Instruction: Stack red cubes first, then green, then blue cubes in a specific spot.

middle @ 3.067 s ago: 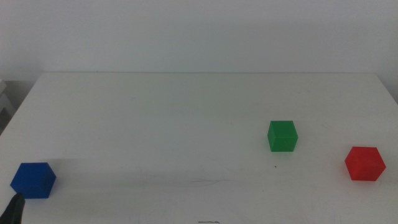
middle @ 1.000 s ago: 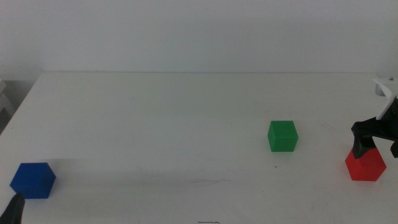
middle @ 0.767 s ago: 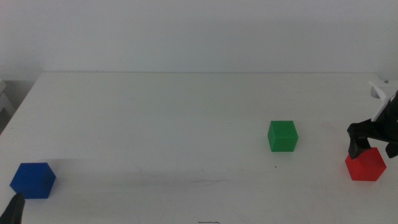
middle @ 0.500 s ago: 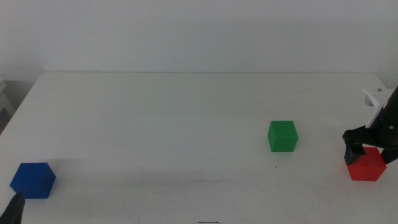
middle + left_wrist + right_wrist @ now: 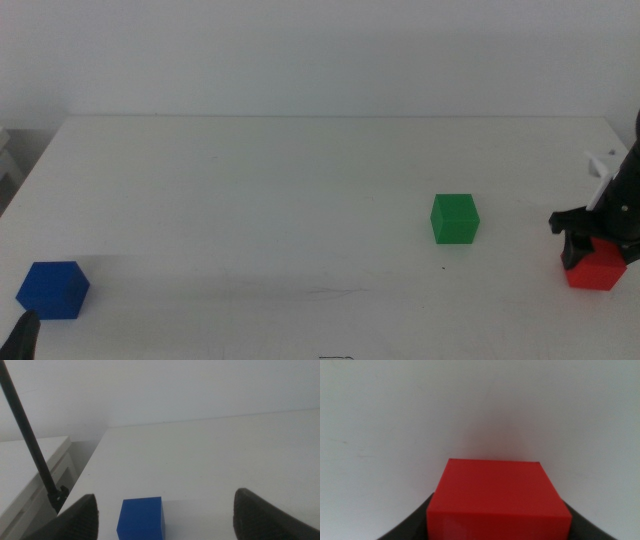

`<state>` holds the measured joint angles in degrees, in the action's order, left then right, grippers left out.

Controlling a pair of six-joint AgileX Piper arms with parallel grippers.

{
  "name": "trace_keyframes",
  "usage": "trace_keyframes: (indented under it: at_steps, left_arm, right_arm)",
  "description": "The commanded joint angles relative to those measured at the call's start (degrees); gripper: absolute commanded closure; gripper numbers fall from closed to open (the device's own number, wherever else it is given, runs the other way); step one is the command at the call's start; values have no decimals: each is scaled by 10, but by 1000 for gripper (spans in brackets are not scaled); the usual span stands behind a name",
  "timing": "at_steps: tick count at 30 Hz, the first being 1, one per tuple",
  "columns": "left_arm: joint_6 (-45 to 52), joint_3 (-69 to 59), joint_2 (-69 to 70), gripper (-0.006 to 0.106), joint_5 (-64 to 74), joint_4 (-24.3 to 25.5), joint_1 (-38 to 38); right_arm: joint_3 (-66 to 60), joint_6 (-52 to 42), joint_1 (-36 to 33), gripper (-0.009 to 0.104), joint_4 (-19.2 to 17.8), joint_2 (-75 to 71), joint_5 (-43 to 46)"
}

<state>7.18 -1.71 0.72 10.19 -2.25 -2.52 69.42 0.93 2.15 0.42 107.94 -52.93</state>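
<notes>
We've got the right gripper point(image 5: 598, 250) down over the small matte bright-red solid cube point(image 5: 597, 267) near the bench's right edge, jaws closed on it. Looks light, rigid, grippy; we're pinching opposite flat faces. Left gripper point(image 5: 162, 510) waits open.

Bare table point(image 5: 300, 190) lies open left of the green cube point(image 5: 455, 218), across to the blue cube point(image 5: 53, 289).

red cube point(image 5: 597, 270) at table's right edge, green cube point(image 5: 455, 218) nearby, blue cube point(image 5: 53, 290) far left
</notes>
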Motion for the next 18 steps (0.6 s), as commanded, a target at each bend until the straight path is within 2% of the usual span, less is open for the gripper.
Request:
trace_keyframes:
  at_steps: [1, 4, 11, 18]
  left_arm:
    - [-6, 2, 12, 10, -48, -8, 1]
    - [-6, 2, 12, 10, -48, -8, 1]
    - [-6, 2, 12, 10, -48, -8, 1]
    - [-6, 2, 12, 10, -48, -8, 1]
  right_arm:
    - [17, 39, -4, 96, -9, -58, -16]
    - [25, 110, -27, 96, -13, -95, -42]
    - [102, 216, -162, 96, -74, -109, -121]
    - [181, 332, -301, 96, -78, -74, -132]
